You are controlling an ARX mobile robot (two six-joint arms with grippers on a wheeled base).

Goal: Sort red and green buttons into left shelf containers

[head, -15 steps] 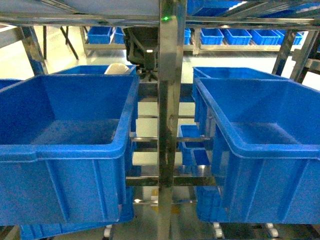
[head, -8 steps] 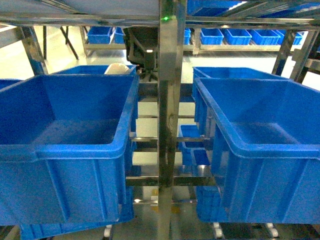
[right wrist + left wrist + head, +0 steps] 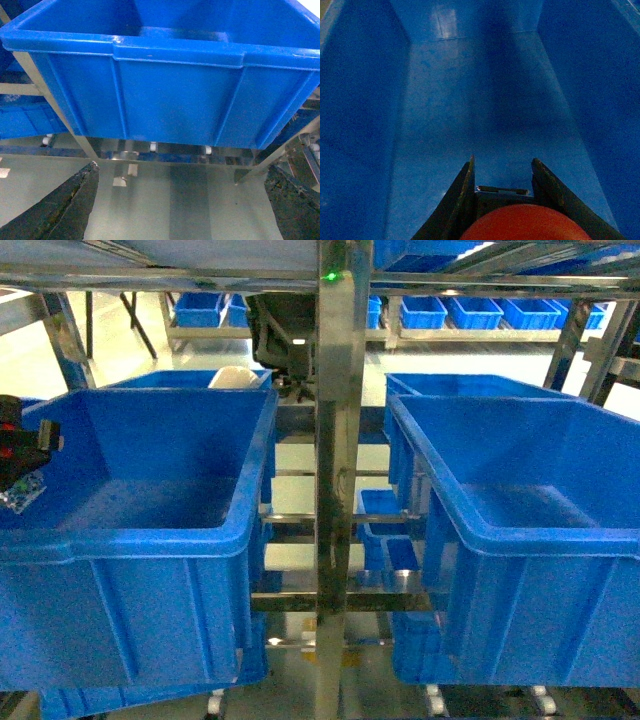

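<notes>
The left gripper is poking in at the head view's left edge, over the front-left blue bin. In the left wrist view its fingers are clamping the red button w/ the red cap facing the cam, so its long axis is running along the gripper and the base is pointing down into the bin, well above the bare blue floor. A steel shelf post is standing mid-frame btwn 2 front bins. The right bin is sitting on the rack. The right gripper is hanging w/ fingers wide apart, below a bin, over a pale glossy floor.
</notes>
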